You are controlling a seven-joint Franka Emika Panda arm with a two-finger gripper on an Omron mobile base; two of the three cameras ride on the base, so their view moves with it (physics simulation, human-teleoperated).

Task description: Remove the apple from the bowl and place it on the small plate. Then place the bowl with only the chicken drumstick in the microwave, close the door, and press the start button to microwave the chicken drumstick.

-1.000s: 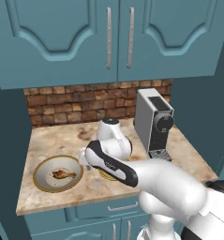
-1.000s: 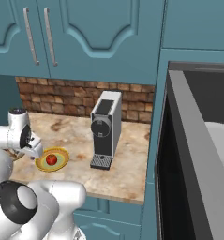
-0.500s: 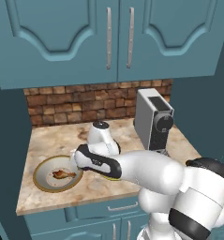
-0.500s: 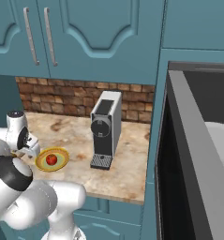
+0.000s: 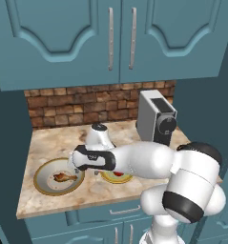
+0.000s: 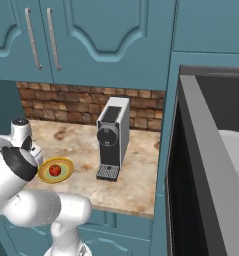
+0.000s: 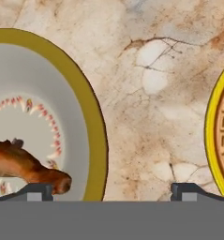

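**Now the bowl: grip the rim**

Apple (image 6: 54, 170) sits on the small plate (image 6: 65, 174); the bowl (image 5: 43, 186) holds the chicken drumstick (image 5: 63, 177) alone, at nine o'clock of the plate, just beside it on the marbled counter (image 5: 48, 141). The pincer (image 7: 111, 190) hangs released, jaws wide, over the bowl's near rim and bare counter. I judge the bowl stiff, glazed and slippery, likely breakable; the thin olive-gold rim looks the sound hold, away from the meat, which may slide if tilted. A coffee machine (image 6: 112, 137) stands at three o'clock. The microwave (image 6: 211, 165) gapes well apart beyond it, leaving a long level carry.
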